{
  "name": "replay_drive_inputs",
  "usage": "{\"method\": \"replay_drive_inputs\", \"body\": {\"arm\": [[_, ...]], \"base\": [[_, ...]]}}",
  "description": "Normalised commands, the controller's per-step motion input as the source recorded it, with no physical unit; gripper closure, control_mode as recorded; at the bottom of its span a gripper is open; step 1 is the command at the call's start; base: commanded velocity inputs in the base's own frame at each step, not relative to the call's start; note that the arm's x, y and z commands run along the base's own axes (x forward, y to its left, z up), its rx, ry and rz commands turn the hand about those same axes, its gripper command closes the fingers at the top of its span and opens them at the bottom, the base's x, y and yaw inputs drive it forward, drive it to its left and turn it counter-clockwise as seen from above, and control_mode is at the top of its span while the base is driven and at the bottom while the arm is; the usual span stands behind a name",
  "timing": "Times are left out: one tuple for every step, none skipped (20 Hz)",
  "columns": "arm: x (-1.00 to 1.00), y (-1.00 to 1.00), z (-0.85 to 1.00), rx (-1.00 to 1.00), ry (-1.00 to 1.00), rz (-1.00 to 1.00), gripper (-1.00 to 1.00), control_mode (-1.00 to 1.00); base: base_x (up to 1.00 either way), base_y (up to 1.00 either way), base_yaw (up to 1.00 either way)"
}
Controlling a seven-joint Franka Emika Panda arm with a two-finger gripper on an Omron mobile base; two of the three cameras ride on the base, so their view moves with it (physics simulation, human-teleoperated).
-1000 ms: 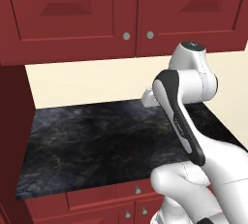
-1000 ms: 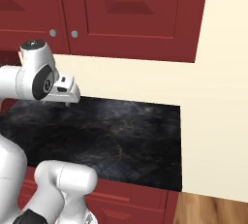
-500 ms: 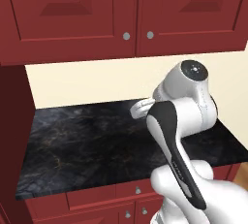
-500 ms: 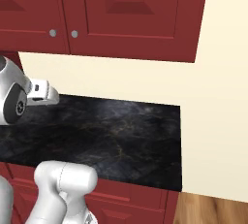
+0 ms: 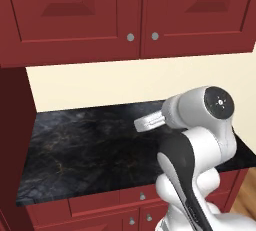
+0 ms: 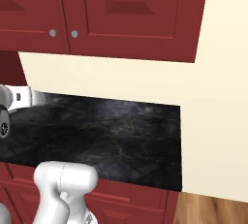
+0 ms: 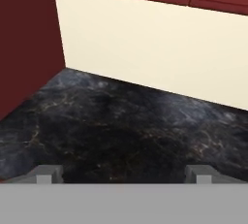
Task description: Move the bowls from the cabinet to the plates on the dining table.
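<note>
You were at the opening step: the cabinet above the black counter was shut, bowls unseen. Your gripper was spread wide, empty; its 2 doors needed opening next.

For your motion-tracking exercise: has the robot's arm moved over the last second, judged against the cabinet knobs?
Yes. In the left base view the arm's upper joint has dropped away from the cabinet knobs, toward the black counter.

My arm is glossy white with rounded joints. A dark strip runs down one link. My gripper has small grey fingertips.
</note>
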Motion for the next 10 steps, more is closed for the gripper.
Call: {"method": "replay_drive_inputs", "body": {"arm": [[-0.25,0.05,0.10,0.03,-0.24,0.04,-1.00,-1.00],[-0.34,0.14,0.11,0.01,-0.28,0.04,-1.00,-1.00],[-0.39,0.14,0.18,0.00,-0.29,0.03,-1.00,-1.00],[-0.45,0.21,0.26,0.00,-0.28,0.02,-1.00,-1.00],[-0.46,0.21,0.30,0.01,-0.24,0.00,-1.00,-1.00],[-0.37,0.12,0.40,0.04,-0.15,0.00,-1.00,-1.00],[-0.27,0.11,0.44,0.03,-0.15,0.00,-1.00,-1.00],[-0.17,0.11,0.49,0.03,-0.14,0.00,-1.00,-1.00],[-0.05,0.15,0.48,0.02,-0.12,0.00,-1.00,-1.00],[0.00,0.13,0.48,0.02,-0.11,0.00,-1.00,-1.00]], "base": [[0.00,0.00,0.00],[0.00,0.00,0.00],[0.00,0.00,0.00],[0.00,0.00,0.00],[0.00,0.00,0.00],[0.00,0.00,0.00],[0.00,0.00,0.00],[0.00,0.00,0.00],[0.00,0.00,0.00],[0.00,0.00,0.00]]}}
